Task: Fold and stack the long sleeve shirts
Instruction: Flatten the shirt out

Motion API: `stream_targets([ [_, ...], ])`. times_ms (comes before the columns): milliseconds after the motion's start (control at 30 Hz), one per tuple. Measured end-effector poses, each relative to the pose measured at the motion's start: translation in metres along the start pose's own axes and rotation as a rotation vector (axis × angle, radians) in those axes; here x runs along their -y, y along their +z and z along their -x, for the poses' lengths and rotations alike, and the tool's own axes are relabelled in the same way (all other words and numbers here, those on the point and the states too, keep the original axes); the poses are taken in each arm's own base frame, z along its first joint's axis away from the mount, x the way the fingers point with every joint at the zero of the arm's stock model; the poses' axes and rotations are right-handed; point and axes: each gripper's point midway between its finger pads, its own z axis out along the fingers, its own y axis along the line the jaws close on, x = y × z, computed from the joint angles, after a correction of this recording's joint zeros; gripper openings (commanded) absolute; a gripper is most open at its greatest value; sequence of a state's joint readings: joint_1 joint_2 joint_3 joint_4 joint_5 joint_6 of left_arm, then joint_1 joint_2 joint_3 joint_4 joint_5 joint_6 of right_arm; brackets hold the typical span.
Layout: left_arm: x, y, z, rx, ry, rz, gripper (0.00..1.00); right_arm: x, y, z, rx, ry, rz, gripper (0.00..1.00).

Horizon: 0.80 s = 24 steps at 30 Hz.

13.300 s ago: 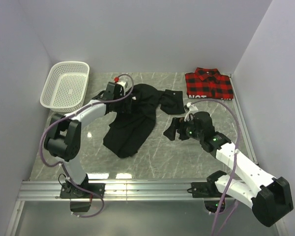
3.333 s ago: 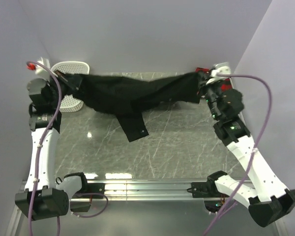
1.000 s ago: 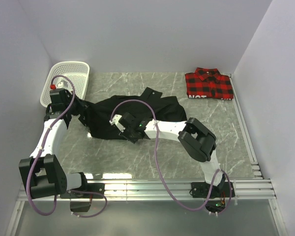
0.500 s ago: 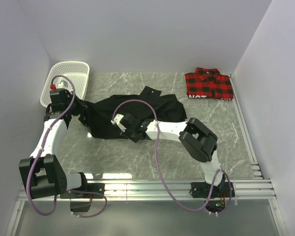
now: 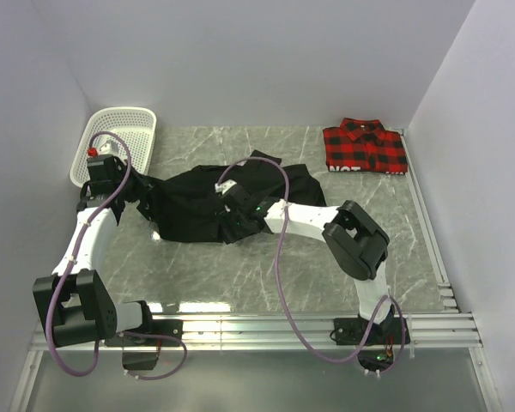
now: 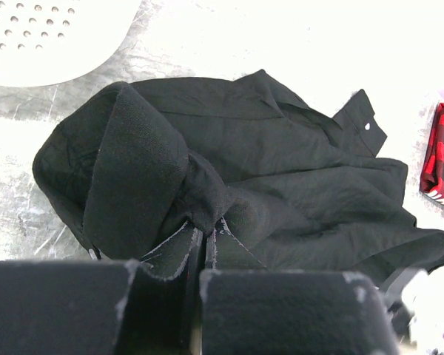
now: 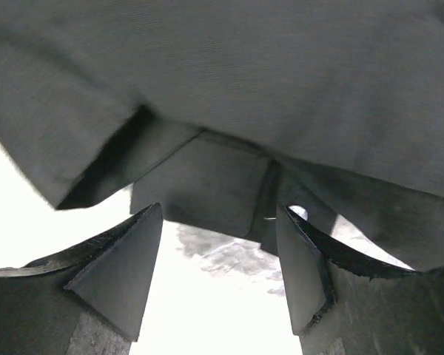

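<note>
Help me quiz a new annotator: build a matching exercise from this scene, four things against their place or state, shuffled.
1 black shirt
2 plaid shirt
3 basket
4 right gripper

A far left corner
B open, at black fabric's edge
C folded, far right corner
D rumpled, centre, pinched by left gripper

Pairs: 1-D, 2-C, 3-A, 4-B

White mesh basket (image 5: 129, 129) at far-left table corner; grey marbled tabletop (image 5: 197, 275); metal rail (image 5: 257, 324) along near edge.
</note>
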State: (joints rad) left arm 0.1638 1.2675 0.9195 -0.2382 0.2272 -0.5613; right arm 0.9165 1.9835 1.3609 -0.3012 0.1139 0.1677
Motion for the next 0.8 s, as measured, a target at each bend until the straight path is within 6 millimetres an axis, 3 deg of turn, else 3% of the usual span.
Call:
stream_targets([
  [233, 0.000, 0.000, 0.000, -0.001, 0.000, 0.001, 0.03, 0.017, 0.003, 0.004, -0.006, 0.165, -0.004, 0.66],
  [700, -0.003, 0.000, -0.002, -0.008, -0.003, 0.014, 0.03, 0.007, 0.020, 0.007, -0.064, 0.192, 0.006, 0.65],
  [800, -0.003, 0.000, -0.002, -0.007, -0.003, 0.015, 0.03, 0.006, 0.023, 0.008, -0.080, 0.186, -0.003, 0.57],
])
